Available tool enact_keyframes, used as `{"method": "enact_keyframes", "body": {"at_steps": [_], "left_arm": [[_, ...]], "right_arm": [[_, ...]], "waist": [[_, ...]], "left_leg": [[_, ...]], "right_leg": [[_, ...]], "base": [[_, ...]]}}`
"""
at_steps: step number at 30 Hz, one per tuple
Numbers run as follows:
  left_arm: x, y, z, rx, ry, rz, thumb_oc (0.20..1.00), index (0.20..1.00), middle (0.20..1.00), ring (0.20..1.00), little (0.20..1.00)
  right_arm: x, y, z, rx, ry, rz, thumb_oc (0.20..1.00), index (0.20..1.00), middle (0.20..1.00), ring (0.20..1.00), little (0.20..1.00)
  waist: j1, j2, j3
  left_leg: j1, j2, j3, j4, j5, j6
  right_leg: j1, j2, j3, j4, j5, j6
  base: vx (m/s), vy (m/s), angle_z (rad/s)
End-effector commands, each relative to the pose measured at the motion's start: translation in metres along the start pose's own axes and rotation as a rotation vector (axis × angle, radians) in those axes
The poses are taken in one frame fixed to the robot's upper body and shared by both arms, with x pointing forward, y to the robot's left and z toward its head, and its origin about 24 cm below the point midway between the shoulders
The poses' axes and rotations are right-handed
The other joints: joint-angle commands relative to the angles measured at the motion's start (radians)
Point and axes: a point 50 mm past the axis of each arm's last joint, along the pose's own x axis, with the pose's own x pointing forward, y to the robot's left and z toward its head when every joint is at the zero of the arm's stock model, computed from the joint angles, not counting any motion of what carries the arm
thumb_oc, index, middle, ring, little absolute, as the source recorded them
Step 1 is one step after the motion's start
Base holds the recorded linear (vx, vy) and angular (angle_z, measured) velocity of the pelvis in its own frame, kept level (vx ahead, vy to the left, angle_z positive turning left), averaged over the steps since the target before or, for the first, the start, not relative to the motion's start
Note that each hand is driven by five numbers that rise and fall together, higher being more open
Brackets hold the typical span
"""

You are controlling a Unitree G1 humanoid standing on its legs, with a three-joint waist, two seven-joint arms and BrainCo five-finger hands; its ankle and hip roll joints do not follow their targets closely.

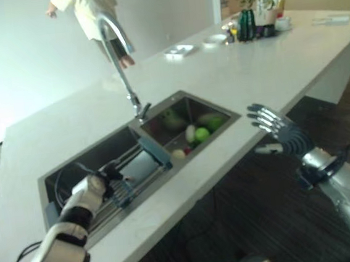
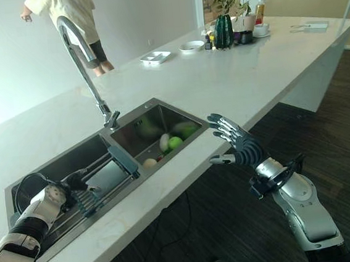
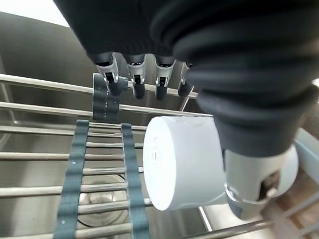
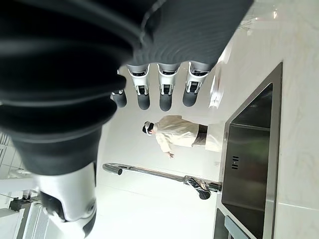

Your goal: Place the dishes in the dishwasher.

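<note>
**Inspector A:** Start nearest. The left hand (image 3: 164, 74) is down in the near basin of the sink (image 1: 185, 167), over the wire rack (image 3: 45, 164). Its fingers hang relaxed and straight, and its thumb lies alongside a white cup (image 3: 182, 167). I see no curl round the cup, so I judge the hand to be loose and gripping nothing.

**Inspector B:** And the cup itself?

**Inspector A:** It is on its side on the rack bars, its flat base turned towards the wrist camera. It is smooth, glazed and cylindrical. The bars are thin polished steel rods, with grey ribbed strips (image 3: 75, 174) laid across them.

**Inspector B:** Risks?

**Inspector A:** A round glazed body on slick rods may roll if nudged, and it could slip from a loose hold. A dark tip could also snag between the bars. No dishwasher can be made out, so in my judgement the task is at an early stage.

**Inspector B:** The other arm?

**Inspector A:** The right hand (image 2: 235, 141) is held beyond the counter edge, above the dark floor, with fingers spread and nothing in them.

**Inspector B:** Further out?

**Inspector A:** The far basin holds green and pale fruit (image 1: 197, 132). A curved chrome faucet (image 1: 114, 47) stands behind the sink. On the pale counter (image 1: 249, 68) there is a small white dish (image 2: 155, 57). A person (image 1: 89, 9) in light clothing stands beyond.
</note>
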Motion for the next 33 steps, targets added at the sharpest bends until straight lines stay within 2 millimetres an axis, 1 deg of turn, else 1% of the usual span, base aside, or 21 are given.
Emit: {"method": "enact_keyframes", "body": {"at_steps": [1,6,15,22,33], "left_arm": [[-0.001,0.045,0.015,0.054,-0.022,0.144,1.000,1.000,1.000,1.000,1.000],[0.000,0.047,0.014,0.071,-0.012,0.144,1.000,1.000,1.000,1.000,1.000],[0.002,0.041,0.005,0.064,0.022,0.107,1.000,1.000,1.000,1.000,1.000],[0.003,0.037,0.005,0.073,0.034,0.089,1.000,1.000,1.000,1.000,1.000],[0.004,0.032,-0.002,0.082,0.053,0.060,1.000,1.000,1.000,1.000,1.000]], "right_arm": [[0.009,-0.006,0.027,-0.024,-0.140,0.008,1.000,1.000,1.000,1.000,1.000],[0.009,-0.006,0.027,-0.026,-0.138,0.012,1.000,1.000,1.000,1.000,1.000],[0.007,-0.006,0.028,-0.033,-0.129,0.022,1.000,1.000,1.000,1.000,1.000],[0.008,-0.006,0.028,-0.041,-0.123,0.030,1.000,1.000,1.000,1.000,1.000],[0.007,-0.005,0.029,-0.050,-0.115,0.040,1.000,1.000,1.000,1.000,1.000]], "waist": [[-0.008,0.001,0.015],[-0.016,0.002,0.015],[-0.029,0.005,0.017],[-0.033,0.004,0.017],[-0.045,0.005,0.023]], "left_leg": [[0.017,-0.025,-0.019,0.008,-0.034,0.040],[0.020,-0.027,-0.011,0.008,-0.037,0.042],[0.026,-0.029,0.003,0.008,-0.039,0.043],[0.029,-0.032,0.007,0.008,-0.040,0.045],[0.033,-0.037,0.018,0.008,-0.043,0.048]], "right_leg": [[0.051,-0.019,-0.016,0.007,-0.050,0.057],[0.050,-0.017,-0.010,0.007,-0.050,0.057],[0.049,-0.015,0.000,0.007,-0.048,0.058],[0.049,-0.013,0.006,0.007,-0.048,0.058],[0.046,-0.011,0.015,0.008,-0.046,0.059]], "base": [[0.00,0.000,0.00],[0.00,0.000,0.00],[0.02,-0.003,-0.03],[0.02,-0.001,-0.02],[0.00,-0.001,-0.01]]}}
